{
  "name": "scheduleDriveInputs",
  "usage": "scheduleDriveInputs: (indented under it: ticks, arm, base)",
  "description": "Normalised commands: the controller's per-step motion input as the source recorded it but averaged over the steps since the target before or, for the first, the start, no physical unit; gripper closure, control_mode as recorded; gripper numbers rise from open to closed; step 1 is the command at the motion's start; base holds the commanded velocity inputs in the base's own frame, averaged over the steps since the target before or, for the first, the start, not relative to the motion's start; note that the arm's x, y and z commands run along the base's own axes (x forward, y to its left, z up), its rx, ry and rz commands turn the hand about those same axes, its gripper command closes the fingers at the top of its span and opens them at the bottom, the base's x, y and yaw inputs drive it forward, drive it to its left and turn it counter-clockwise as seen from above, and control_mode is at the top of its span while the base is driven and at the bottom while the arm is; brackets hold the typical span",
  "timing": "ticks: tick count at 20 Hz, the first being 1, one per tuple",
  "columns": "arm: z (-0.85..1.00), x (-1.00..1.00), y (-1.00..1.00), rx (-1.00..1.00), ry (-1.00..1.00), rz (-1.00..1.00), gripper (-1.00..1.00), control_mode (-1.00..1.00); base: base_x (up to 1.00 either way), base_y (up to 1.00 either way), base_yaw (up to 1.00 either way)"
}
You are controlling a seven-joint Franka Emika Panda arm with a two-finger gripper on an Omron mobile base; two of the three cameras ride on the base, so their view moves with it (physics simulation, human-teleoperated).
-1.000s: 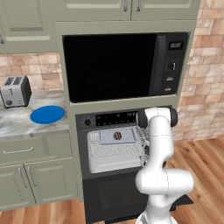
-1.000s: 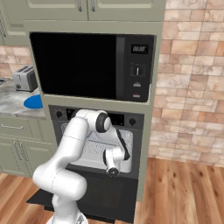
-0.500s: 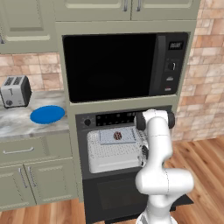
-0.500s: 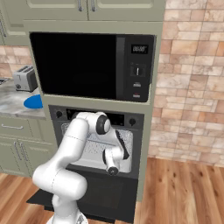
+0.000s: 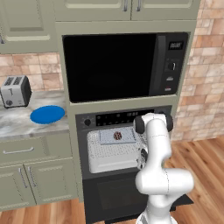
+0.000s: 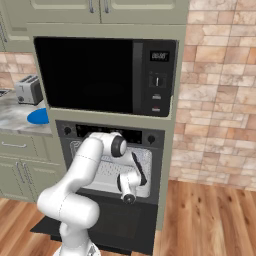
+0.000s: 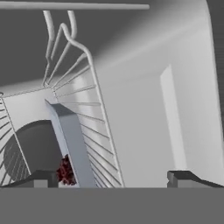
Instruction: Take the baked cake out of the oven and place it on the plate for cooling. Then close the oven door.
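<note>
Hovering gripper (image 7: 111, 177) beside cake (image 7: 65, 170)

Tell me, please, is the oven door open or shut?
Open: the oven door hangs down, and the rack with the cake shows inside.

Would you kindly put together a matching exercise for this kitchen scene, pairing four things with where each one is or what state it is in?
Things:
1. baked cake
2. plate
3. oven door
4. gripper

Places or states:
A. on the counter, in front of the toaster
B. dropped open, below the oven cavity
C. on the wire rack inside the oven
D. jaws wide apart, holding nothing

Pairs: 1-C, 2-A, 3-B, 4-D
</note>
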Motion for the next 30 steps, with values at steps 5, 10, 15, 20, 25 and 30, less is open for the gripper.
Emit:
scheduleDriveInputs:
  ticks: [5,10,15,20,25,30]
  arm:
    - [-0.25,0.0,0.1,0.0,0.0,0.01,-1.0,-1.0]
    - [-0.11,0.0,0.05,0.0,0.0,0.0,-1.0,-1.0]
    - [-0.12,0.01,0.14,-0.03,0.0,0.03,-1.0,-1.0]
    - [-0.02,0.07,0.37,-0.16,0.0,0.17,-1.0,-1.0]
    - [0.0,0.1,0.19,-0.18,-0.03,0.23,-1.0,-1.0]
    - [0.01,0.04,0.12,-0.17,-0.07,0.19,-1.0,-1.0]
  base:
    - [0.0,0.0,0.0]
    - [0.0,0.0,0.0]
    - [0.0,0.0,0.0]
    - [0.0,0.0,0.0]
    - [0.0,0.0,0.0]
    - [0.0,0.0,0.0]
